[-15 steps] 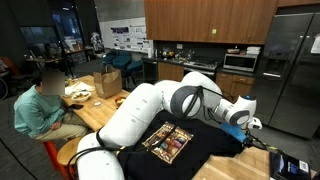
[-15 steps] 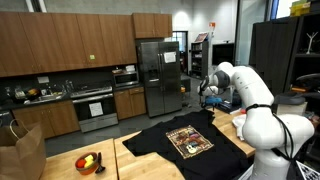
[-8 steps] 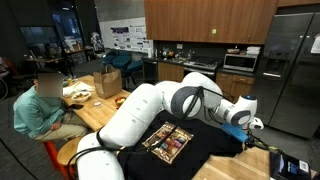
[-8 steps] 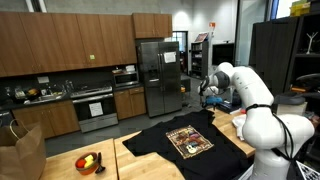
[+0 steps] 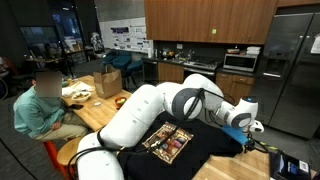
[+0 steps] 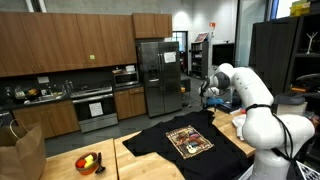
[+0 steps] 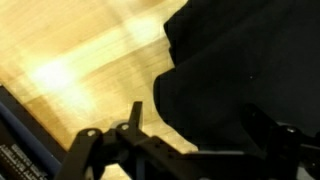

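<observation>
A black T-shirt [image 5: 200, 155] [image 6: 160, 143] with a colourful square print [image 5: 168, 143] [image 6: 189, 140] lies flat on a wooden table [image 6: 140, 168]. My gripper [image 5: 243, 135] [image 6: 207, 98] hangs just above the shirt's far corner, near the table edge. In the wrist view the gripper [image 7: 195, 115] is open, one dark finger [image 7: 134, 112] over bare wood [image 7: 80, 60], the other over the black cloth [image 7: 240, 60]. Nothing sits between the jaws. Whether the fingers touch the fabric I cannot tell.
A person [image 5: 40, 105] sits at another wooden table. A steel fridge [image 6: 160, 75] and kitchen counters stand behind. A bowl of fruit [image 6: 88, 162] and a paper bag [image 6: 20, 150] sit nearby. A dark device [image 5: 290, 165] lies on the table corner.
</observation>
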Controlling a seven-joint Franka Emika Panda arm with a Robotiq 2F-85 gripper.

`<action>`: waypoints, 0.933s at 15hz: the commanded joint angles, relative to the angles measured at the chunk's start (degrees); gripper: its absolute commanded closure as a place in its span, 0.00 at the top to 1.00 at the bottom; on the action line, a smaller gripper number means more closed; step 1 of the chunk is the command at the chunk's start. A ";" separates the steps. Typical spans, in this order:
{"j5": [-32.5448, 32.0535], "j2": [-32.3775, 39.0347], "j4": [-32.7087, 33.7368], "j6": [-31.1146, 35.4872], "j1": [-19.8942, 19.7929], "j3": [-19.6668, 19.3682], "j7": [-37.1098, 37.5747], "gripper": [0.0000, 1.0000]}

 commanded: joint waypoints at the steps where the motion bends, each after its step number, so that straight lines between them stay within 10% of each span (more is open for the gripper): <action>1: -0.41 1.56 1.87 -0.81 -1.17 0.27 -0.36 0.98; 2: -0.42 1.86 2.08 -0.93 -1.27 0.29 -0.35 0.74; 14: 0.11 -0.10 0.17 -1.57 -1.48 1.43 -1.51 0.00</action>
